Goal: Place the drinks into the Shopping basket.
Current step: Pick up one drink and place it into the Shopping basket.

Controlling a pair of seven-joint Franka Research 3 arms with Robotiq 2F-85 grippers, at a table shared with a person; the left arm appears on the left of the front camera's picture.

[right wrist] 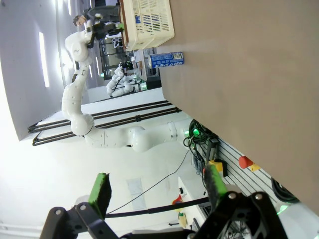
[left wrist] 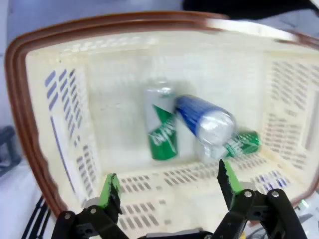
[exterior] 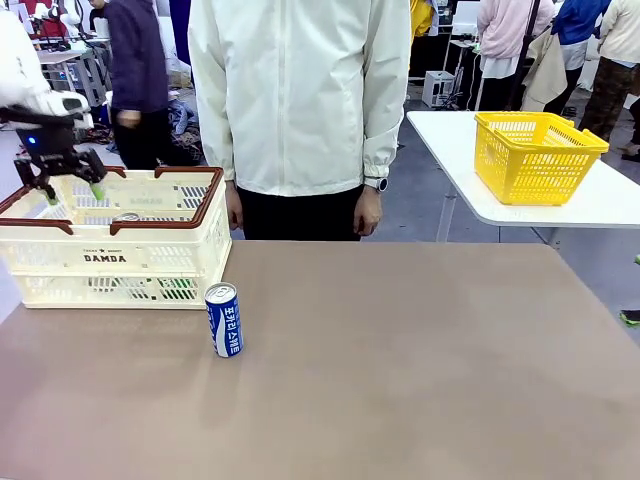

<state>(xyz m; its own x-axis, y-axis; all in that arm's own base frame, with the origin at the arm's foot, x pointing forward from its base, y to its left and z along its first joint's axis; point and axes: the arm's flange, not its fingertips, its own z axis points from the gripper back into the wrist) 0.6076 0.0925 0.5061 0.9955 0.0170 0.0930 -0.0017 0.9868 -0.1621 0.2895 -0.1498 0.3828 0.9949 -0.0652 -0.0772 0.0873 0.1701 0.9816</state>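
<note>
The brown table [exterior: 420, 370] lies mostly bare around one upright Pocari Sweat can [exterior: 223, 320] near the Shopping basket [exterior: 150, 265]. The left gripper [exterior: 70, 190] hangs open and empty above it; its wrist view shows cans [left wrist: 162, 124] lying inside. The right gripper [right wrist: 157, 191] is open, empty.

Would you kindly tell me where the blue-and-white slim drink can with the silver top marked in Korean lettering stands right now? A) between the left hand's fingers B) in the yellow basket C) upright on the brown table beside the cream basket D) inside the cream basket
C: the blue-and-white slim drink can stands upright on the brown table, just outside the cream-white slotted basket, while the left hand hovers open above that basket.
</note>
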